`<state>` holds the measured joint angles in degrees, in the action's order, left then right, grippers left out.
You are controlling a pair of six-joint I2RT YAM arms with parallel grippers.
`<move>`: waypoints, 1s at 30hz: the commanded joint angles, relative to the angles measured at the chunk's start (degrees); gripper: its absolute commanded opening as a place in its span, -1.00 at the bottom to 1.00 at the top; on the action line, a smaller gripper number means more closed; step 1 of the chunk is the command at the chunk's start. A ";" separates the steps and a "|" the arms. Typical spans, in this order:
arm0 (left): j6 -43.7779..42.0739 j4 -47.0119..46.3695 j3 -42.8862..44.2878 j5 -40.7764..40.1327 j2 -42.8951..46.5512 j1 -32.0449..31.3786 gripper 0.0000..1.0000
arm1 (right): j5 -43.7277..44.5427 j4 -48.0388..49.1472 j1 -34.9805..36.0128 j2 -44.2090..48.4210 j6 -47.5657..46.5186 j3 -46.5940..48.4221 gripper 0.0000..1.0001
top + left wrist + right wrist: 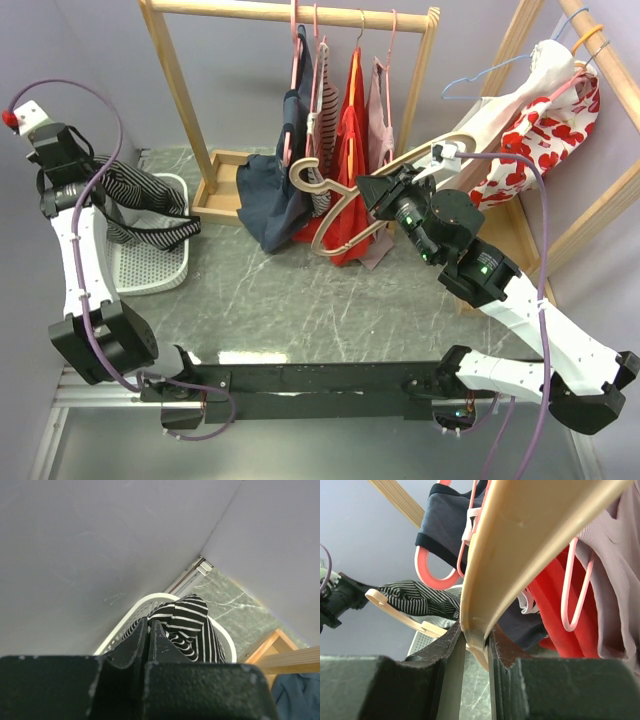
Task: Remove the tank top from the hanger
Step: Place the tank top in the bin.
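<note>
Because the tank top (150,205) is a thin striped knit, it will likely handle as something light, limp and stretchy. It folds wherever it is unsupported and holds no shape. It is not fragile, though a strap could snag on a hook. It hangs at the left edge of the counter (300,300), drooping from the left pincer (148,627) with its lower part draped over the rim of the white basket (150,270). That pincer's fingers are together on a bunched fold of the stripes, which show just past the fingertips in the wrist view. A bunch like this looks a sounder hold than a single strap, which would stretch and slide. The hanger (325,235), beige and rigid, is bare of cloth and well apart from the top, toward the middle of the counter's far edge, in front of the rack (290,10) of other garments. The right pincer (476,642) is clamped on one of the hanger's arms, which fills the gap between the fingers. The hanger's smooth surface seems slippery, so a firm squeeze suits it. Judging by this, the top is off the hanger, and what remains is probably letting the cloth drop into the basket.
</note>
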<state>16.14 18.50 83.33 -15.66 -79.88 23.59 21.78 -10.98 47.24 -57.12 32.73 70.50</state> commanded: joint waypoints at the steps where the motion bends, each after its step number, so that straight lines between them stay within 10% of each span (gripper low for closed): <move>1: 4.24 -3.30 -0.89 -3.66 4.47 0.49 -0.98 | 0.28 2.90 -0.49 0.26 -0.30 1.83 -0.97; 16: 5.84 -1.97 1.84 -3.41 8.59 3.38 -0.98 | -2.09 3.34 -1.71 -0.53 0.58 1.66 -0.96; 30: 6.54 -0.15 1.57 33.32 0.87 4.44 -0.98 | -2.88 4.47 -2.42 -0.18 1.37 0.26 -0.96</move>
<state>21.56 18.46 83.59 5.52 -76.53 28.42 18.94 -9.89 45.36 -58.35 33.58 70.48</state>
